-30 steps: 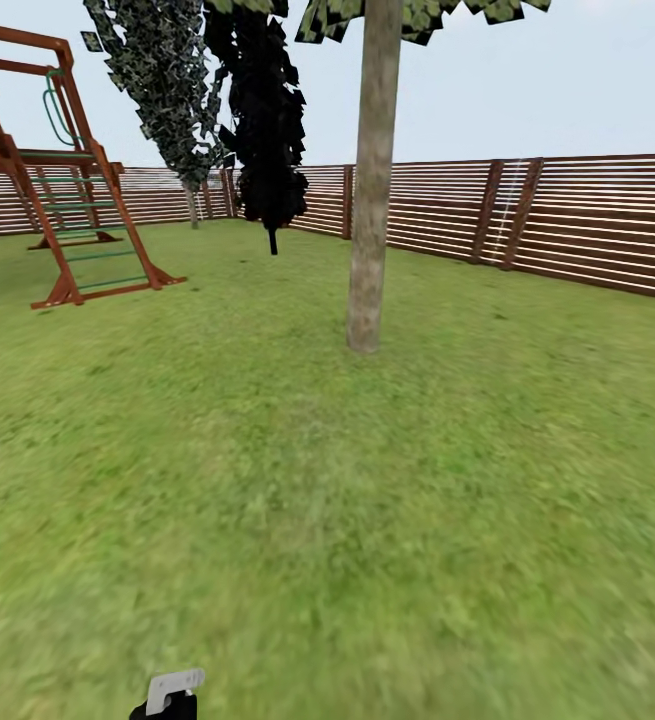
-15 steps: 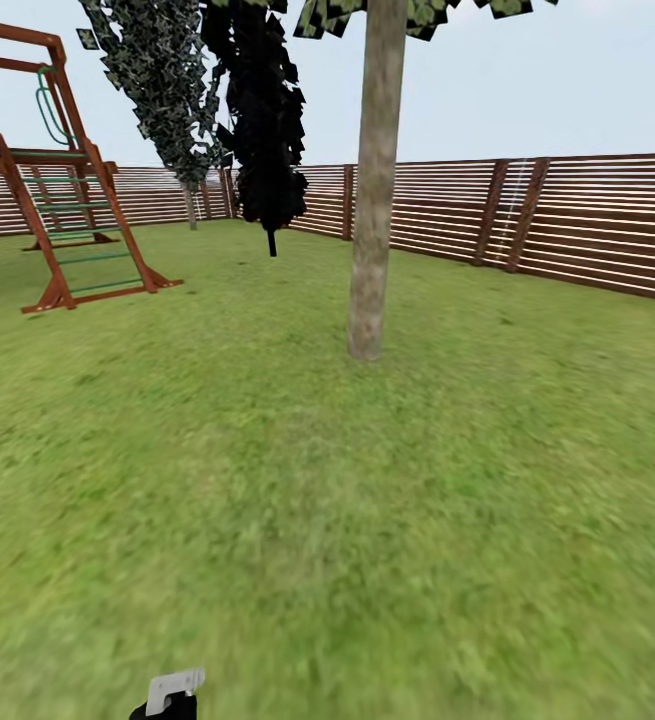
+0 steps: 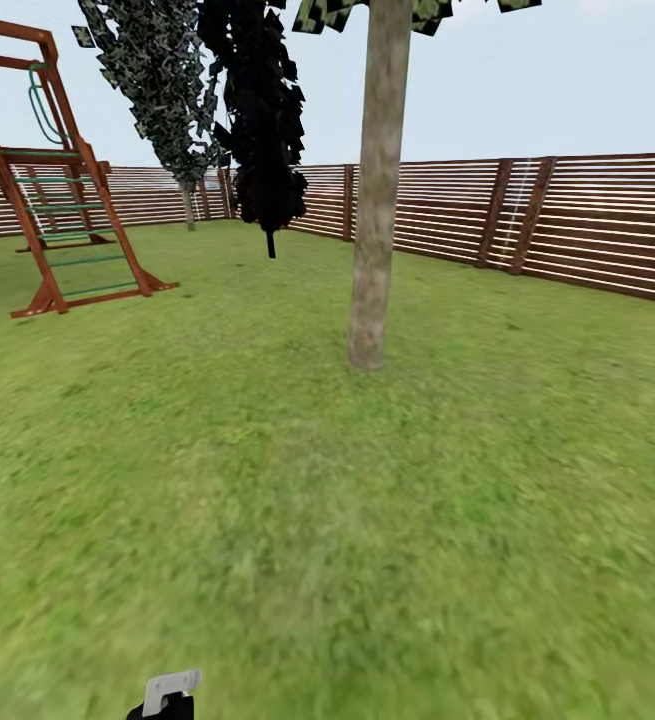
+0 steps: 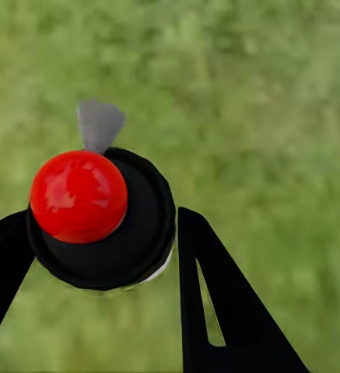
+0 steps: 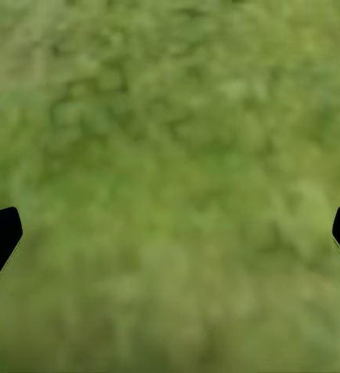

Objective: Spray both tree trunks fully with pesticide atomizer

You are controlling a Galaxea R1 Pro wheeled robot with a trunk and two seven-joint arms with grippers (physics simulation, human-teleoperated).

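A wooden play frame [image 3: 52,215] stands on the grass [image 3: 267,520] at far left. The left gripper [image 4: 99,256] has its jaws clenched on the pesticide atomizer [image 4: 99,217]. The tree trunk [image 3: 372,200] rises ahead before the fence [image 3: 587,225]. The right gripper [image 5: 170,233] hangs released above grass.

Head camera faces a near tree trunk [image 3: 372,200] across grass [image 3: 367,520], both wrist cameras look down close at grass

We see open lawn [image 3: 267,480], blurry green, in even daylight. Brown slat fence [image 3: 587,225] rings far edge. Wooden play frame [image 3: 42,200] with green rungs stands well apart at left. Dark, near-black conifer [image 3: 265,120] near fence corner. Pale, hazy sky [image 3: 587,70] above.
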